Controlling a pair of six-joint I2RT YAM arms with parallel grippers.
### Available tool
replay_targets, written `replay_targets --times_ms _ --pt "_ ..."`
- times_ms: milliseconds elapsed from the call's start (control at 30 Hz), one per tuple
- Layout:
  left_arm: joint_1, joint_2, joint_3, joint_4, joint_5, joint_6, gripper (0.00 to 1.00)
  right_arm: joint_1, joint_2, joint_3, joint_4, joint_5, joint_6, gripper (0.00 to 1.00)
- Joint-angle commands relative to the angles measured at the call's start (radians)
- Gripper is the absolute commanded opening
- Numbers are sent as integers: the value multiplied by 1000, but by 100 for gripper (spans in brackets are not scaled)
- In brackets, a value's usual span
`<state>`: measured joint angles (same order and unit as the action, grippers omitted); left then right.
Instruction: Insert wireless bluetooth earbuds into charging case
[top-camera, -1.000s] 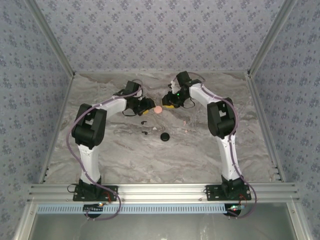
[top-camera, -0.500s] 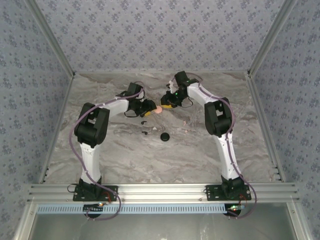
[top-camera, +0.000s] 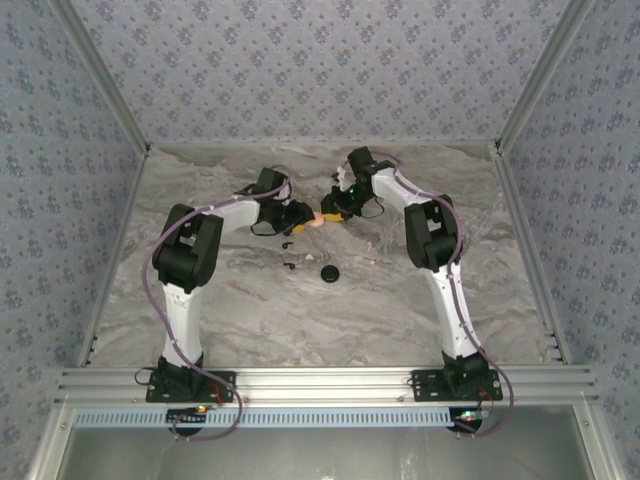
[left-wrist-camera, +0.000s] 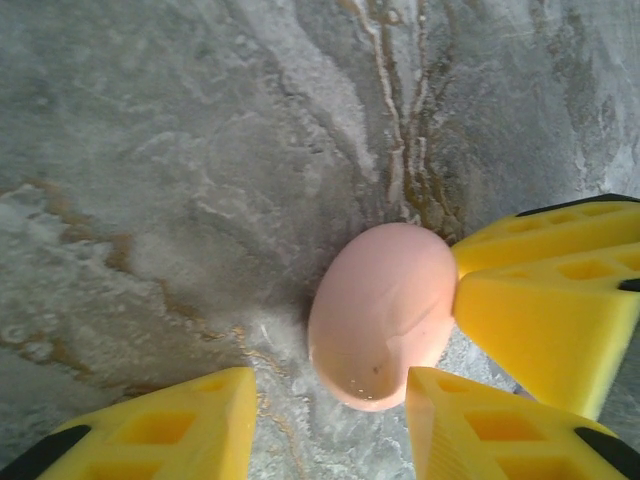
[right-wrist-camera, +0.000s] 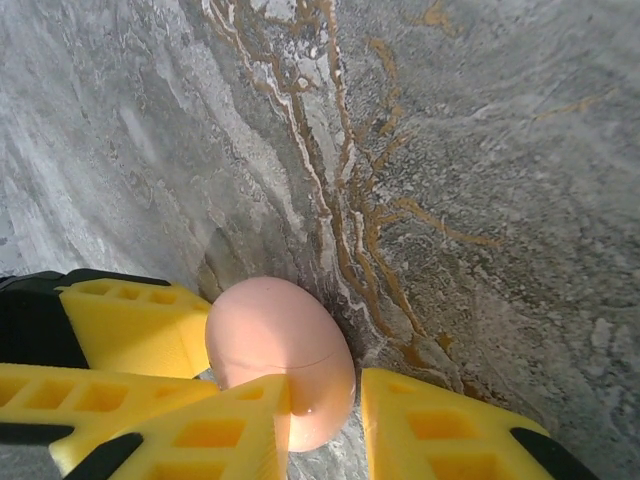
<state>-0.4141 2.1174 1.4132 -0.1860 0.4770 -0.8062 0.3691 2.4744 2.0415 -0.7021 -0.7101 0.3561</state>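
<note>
Left wrist: left fingers (left-wrist-camera: 150, 435) spread around pink case (left-wrist-camera: 385, 310), hold of right fingers (left-wrist-camera: 540, 320) unclear; top external adds loose earbuds (top-camera: 288, 245) (top-camera: 291, 265).

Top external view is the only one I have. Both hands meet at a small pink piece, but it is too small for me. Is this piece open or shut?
Observer: The right wrist view shows a thin curved line across the pink piece; open or shut, I cannot tell.
Operator: Does the left hand hold it?
Observer: It seems not. Its fingers stand apart; the piece is beside one finger, bare table by the other.
Operator: And the right hand?
Observer: Its fingers are close together, the piece's near end between them.
</note>
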Motion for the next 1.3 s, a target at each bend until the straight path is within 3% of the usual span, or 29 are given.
replay_targets --times_ms 0,500,1267 --pt "-8 28 35 17 26 -10 43 4 23 39 -29 -32 21 26" --pt "-9 58 5 125 72 -72 43 7 25 8 -30 -22 35 23" --pt "-10 36 -69 292 94 -148 36 -2 23 -9 -31 -43 46 24"
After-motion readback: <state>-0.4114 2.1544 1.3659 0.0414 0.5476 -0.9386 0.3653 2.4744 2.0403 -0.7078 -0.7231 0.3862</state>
